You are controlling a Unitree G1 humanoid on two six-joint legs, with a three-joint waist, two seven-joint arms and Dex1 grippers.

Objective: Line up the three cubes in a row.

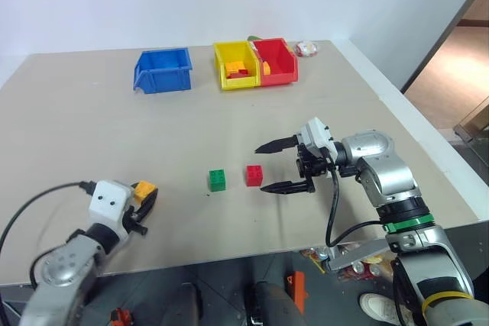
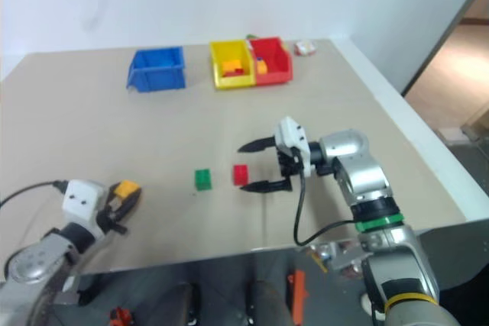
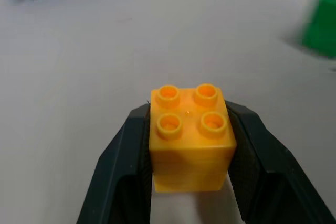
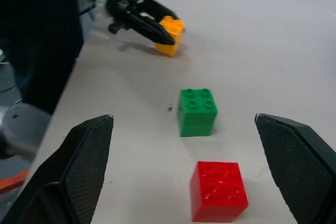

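Note:
Near the table's front left, my left gripper (image 1: pixel 145 198) is shut on the yellow-orange cube (image 1: pixel 143 188); its studs face up between the black fingers (image 3: pixel 126 150). I cannot tell whether this cube rests on the table or hangs just above it. The green cube (image 1: pixel 217 179) and the red cube (image 1: pixel 254 175) sit side by side in the middle of the table, a small gap between them. My right gripper (image 1: pixel 262 167) stands open just right of the red cube, pointing left, with nothing between its fingers.
A blue bin (image 1: pixel 163 70), a yellow bin (image 1: pixel 229 53) and a red bin (image 1: pixel 284 56) stand along the back, the last two holding small bricks. A small white and red object (image 1: pixel 307 49) lies just right of the red bin. The table's front edge (image 1: pixel 229 253) runs close to both grippers.

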